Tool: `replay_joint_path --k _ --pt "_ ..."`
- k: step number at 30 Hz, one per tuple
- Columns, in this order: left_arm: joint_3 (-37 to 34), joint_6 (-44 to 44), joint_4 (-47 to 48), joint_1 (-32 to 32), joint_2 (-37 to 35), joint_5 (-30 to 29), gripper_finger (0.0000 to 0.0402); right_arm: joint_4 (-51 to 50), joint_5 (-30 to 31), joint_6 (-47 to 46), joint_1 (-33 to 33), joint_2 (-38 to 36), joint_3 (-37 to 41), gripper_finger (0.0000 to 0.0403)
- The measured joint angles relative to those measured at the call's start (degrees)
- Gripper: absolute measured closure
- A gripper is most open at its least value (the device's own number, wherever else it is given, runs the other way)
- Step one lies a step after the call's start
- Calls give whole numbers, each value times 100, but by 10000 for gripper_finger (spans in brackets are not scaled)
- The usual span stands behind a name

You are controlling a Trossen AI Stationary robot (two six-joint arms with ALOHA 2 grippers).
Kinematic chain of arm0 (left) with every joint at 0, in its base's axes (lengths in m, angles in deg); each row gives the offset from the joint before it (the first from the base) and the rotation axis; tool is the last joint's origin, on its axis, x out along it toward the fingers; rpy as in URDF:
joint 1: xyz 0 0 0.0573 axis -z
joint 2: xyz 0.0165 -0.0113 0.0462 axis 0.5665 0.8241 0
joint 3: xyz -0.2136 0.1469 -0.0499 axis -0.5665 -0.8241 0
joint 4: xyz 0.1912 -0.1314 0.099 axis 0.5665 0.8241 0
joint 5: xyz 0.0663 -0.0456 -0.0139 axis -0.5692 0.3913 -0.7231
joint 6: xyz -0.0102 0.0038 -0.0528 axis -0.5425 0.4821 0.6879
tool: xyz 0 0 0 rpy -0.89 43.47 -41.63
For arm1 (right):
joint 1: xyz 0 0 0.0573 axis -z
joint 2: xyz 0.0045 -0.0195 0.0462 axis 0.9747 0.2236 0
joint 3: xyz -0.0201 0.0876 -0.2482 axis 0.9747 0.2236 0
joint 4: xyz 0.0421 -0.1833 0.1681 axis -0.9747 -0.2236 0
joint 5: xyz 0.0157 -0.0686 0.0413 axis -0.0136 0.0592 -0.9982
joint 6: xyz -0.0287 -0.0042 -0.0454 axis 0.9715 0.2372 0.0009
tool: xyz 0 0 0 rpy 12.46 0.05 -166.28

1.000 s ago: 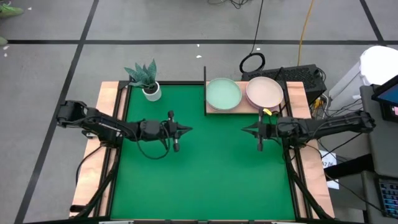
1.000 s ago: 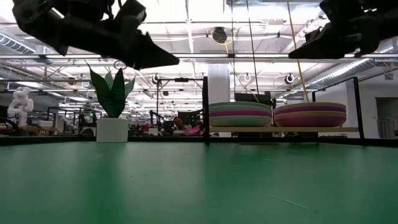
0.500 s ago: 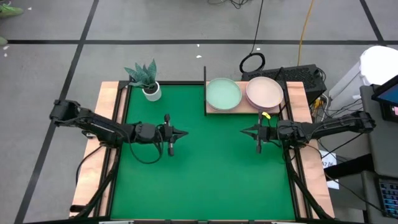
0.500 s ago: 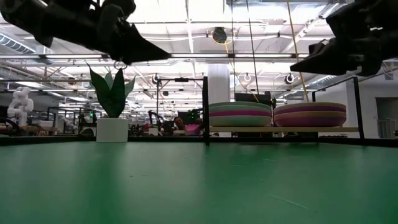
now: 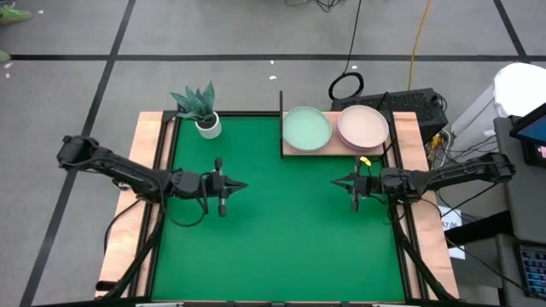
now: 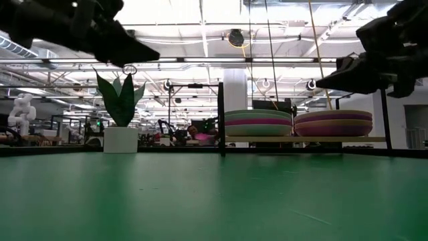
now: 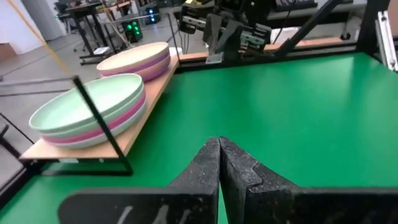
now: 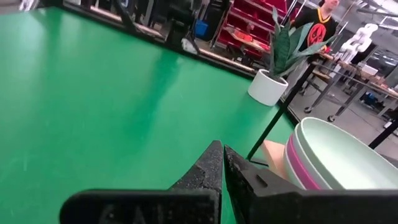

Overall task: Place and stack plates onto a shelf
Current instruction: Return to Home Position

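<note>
Just beyond the right gripper [image 5: 334,180], jaws pinched together, the light wooden shelf [image 6: 307,139] carries a mint-topped stack [image 5: 306,128] and a beige-topped stack [image 5: 363,125] of plates. The left gripper [image 5: 244,183], jaws also closed and empty, has drawn farther away from them.

Bright, even overhead light
We see ceiling lights [image 6: 187,12] glare in the low view; the tabletop [image 5: 290,247] carries faint shadows.
</note>
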Motion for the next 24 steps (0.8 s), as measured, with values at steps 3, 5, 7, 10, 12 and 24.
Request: replay_joint_path --k 3,5,7,10,12,24 --pt "-286 99 -187 -5 -259 -2 399 -31 -1 111 0 -5 50 403" --pt "-470 174 -168 -4 -479 -2 399 -38 0 140 1 -12 55 403" --pt "-628 248 -163 -3 -734 -2 399 -40 -2 162 -1 -47 57 403" --pt "-844 329 -174 37 -1090 64 399 -38 -2 159 0 -98 61 403" --pt "-1002 381 -163 79 -1288 110 399 -34 -2 158 -1 -126 63 403" --pt "-2081 449 -1067 227 -1937 113 399 -41 -304 91 -1 -160 72 403"
